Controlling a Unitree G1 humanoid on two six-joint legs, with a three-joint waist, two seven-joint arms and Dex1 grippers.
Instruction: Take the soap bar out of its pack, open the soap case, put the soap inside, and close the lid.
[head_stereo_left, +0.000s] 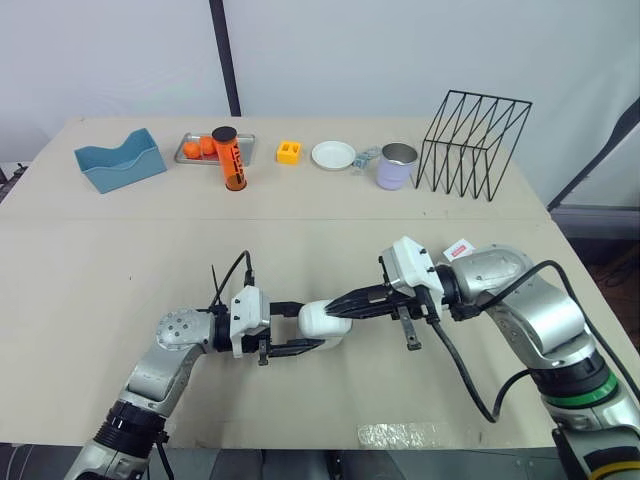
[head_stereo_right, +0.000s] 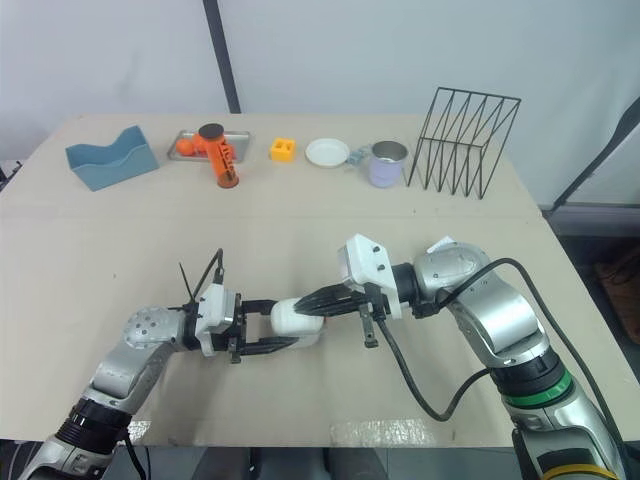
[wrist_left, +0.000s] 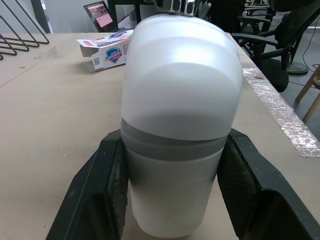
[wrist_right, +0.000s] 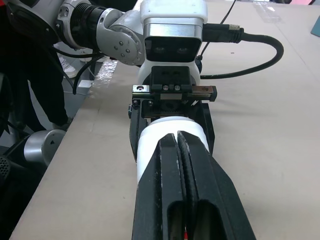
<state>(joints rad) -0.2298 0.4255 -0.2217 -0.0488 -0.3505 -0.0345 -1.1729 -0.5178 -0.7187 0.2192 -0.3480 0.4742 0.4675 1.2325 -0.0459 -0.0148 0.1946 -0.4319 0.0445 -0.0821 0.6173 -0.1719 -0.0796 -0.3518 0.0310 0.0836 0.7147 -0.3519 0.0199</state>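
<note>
1. At front-centre of the table, 6 o'clock side: my left gripper (head_stereo_left: 312, 327) is clamped on the soap case (head_stereo_left: 324, 317), one finger on each side.
2. My right gripper (wrist_right: 178, 139) has its fingers pressed together and empty, tips on the lid (wrist_left: 180, 75).
3. Soap pack (head_stereo_left: 458, 249) lies at 2 o'clock from the case, well apart. Can't tell if the soap is inside.
4. Risk: the lid is rounded and looks slick, so my tips may skid off. An off-axis push could twist the case in my grip.
5. Surface: plain beige tabletop (head_stereo_left: 100, 270), tape strip (head_stereo_left: 400, 435) at the front edge. Wire rack (head_stereo_left: 475, 145) and cup (head_stereo_left: 397, 165) sit back at 1 o'clock, so there's room.
</note>
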